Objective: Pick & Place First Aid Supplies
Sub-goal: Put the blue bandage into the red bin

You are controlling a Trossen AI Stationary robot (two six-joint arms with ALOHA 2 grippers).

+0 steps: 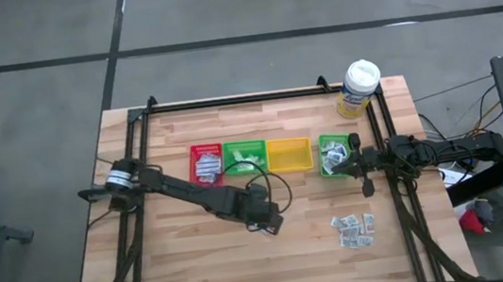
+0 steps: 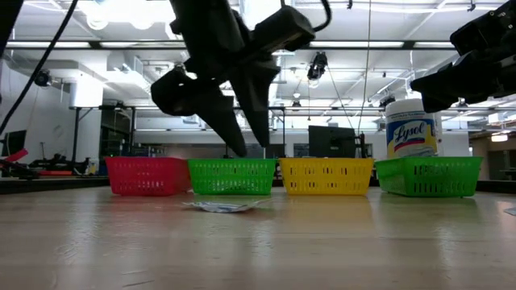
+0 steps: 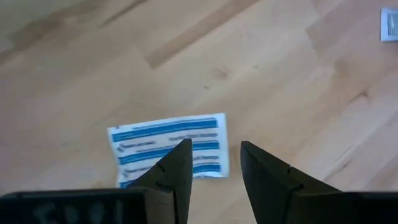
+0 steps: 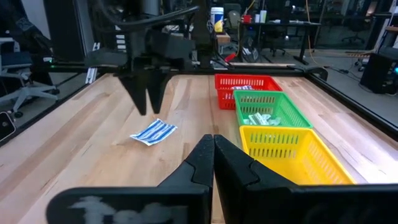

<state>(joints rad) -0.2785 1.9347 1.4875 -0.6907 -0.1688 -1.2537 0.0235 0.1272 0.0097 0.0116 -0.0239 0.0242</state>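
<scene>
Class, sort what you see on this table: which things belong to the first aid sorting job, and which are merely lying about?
Part of the job:
blue-striped packet under the open left gripper
loose packets
red tray
two green trays
yellow tray

Lying about:
wipes tub

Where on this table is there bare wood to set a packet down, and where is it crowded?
Free: the strip between the trays and the tub; left of the red tray. Crowded: the tray row, the blue-striped packet under the left claw, the packet cluster.
</scene>
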